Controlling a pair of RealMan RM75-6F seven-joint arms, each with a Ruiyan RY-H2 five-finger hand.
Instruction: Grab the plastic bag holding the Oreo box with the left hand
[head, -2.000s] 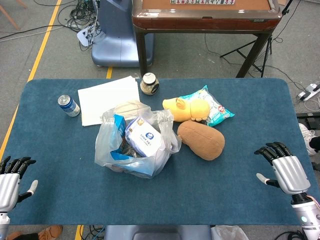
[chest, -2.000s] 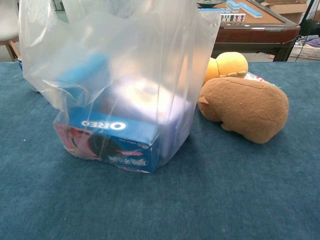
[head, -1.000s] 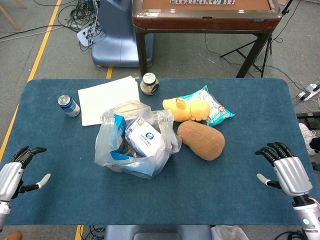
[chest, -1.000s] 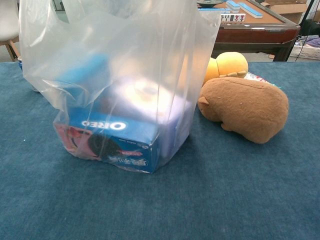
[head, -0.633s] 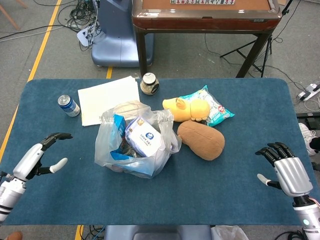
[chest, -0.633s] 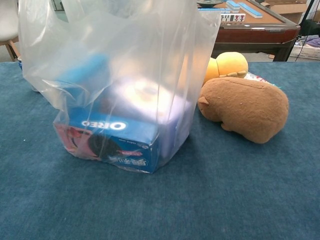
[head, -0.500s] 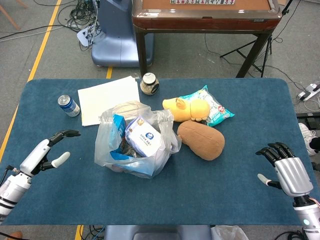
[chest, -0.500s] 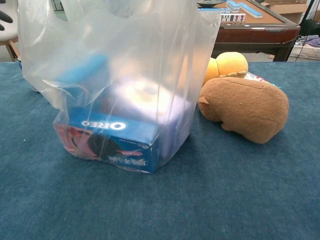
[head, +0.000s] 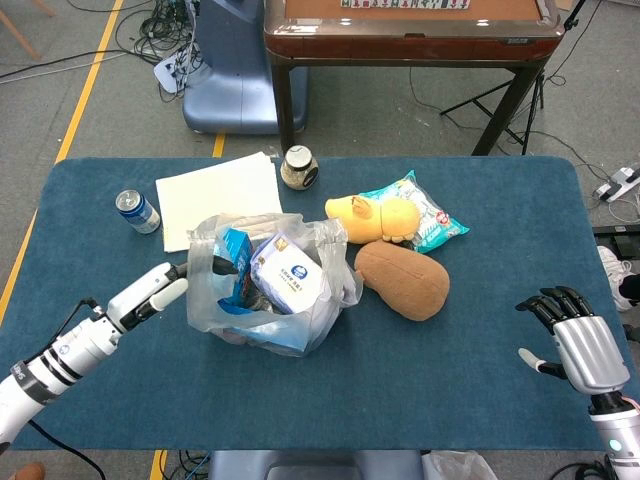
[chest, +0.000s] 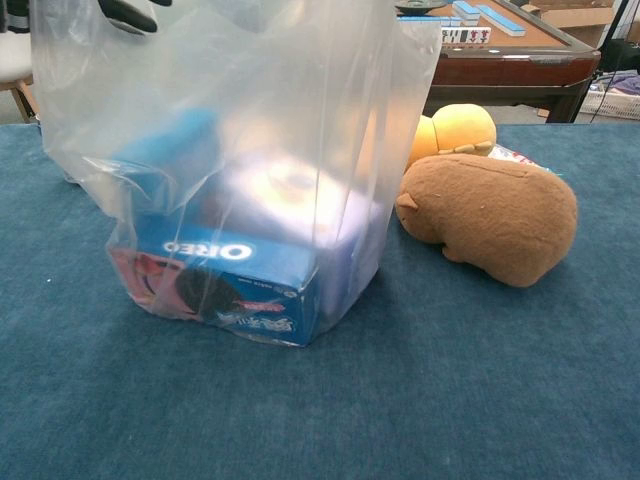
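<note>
A clear plastic bag (head: 300, 322) stands on the blue table, left of centre. The chest view shows it close up (chest: 260, 120), with the blue Oreo box (chest: 225, 272) lying at its bottom. My left hand (head: 162, 286) is at the bag's left rim, its dark fingers (head: 222, 265) reaching over the rim and its thumb outside, not closed on the plastic. The chest view shows only those fingertips (chest: 128, 12), at the bag's top left. My right hand (head: 582, 346) hovers near the table's right front corner, fingers spread, holding nothing.
A brown plush (head: 403, 279) lies right of the bag, with a yellow plush (head: 375, 217) and a snack packet (head: 432, 215) behind it. A jar (head: 297, 167), white paper (head: 215, 195) and a can (head: 136, 211) sit at the back left.
My left hand has swung from the table's front left edge up and right to the bag's left rim, nudging the plastic. The right hand has barely moved.
</note>
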